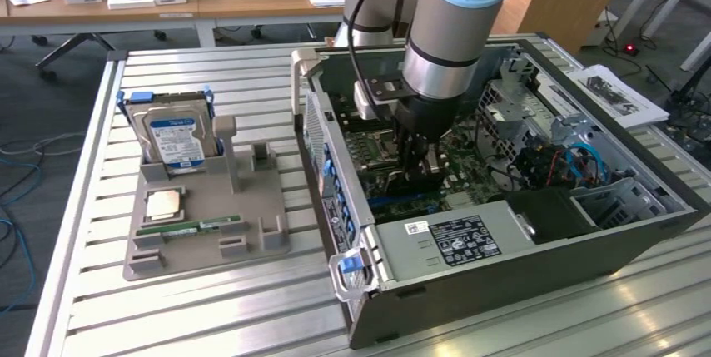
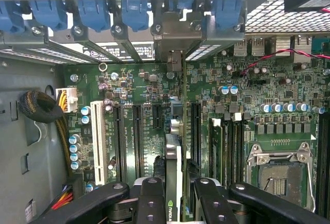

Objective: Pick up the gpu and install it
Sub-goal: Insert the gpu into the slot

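Gripper [image 2: 179, 195] clamped on upright gpu [image 2: 175, 146].

Gripped edge-on between the black fingers [image 2: 149, 195] of the pincer [image 2: 178, 198]: the gpu [image 2: 174, 157], standing upright over the green motherboard [image 2: 247, 126], its metal end bracket [image 2: 175, 61] up against the case's rear slot openings. Beside it, black expansion slots [image 2: 136, 141] and one white slot [image 2: 96, 141]. Above these, blue retention clips [image 2: 93, 12]. Also in sight, an empty CPU socket [image 2: 278, 175].

Case [image 1: 534, 265] open on top; tool [image 2: 178, 193] hemmed by slots [image 2: 129, 141], bracket clips [image 2: 134, 12]
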Robot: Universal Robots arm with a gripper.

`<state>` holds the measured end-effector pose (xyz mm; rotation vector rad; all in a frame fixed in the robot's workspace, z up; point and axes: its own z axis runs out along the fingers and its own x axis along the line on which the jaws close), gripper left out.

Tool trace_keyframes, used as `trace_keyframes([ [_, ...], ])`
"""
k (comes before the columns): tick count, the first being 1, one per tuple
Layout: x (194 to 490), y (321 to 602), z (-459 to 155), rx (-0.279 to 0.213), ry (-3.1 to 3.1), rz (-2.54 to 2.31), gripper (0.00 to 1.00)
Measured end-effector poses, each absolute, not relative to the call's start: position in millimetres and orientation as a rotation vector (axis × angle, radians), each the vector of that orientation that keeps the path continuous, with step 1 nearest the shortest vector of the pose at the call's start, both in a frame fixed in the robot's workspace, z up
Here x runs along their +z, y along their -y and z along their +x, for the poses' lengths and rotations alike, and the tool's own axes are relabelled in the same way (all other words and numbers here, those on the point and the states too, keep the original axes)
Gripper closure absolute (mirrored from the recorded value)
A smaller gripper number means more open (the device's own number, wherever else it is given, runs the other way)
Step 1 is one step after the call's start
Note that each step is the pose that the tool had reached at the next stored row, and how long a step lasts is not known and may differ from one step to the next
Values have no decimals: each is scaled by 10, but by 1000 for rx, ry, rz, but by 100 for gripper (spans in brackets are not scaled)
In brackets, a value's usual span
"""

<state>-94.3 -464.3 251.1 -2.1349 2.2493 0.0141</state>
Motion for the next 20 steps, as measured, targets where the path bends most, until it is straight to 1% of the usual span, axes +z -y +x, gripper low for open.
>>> trace_keyframes([
  [20,2491,4640,-945,14,-2249,-2135,74],
])
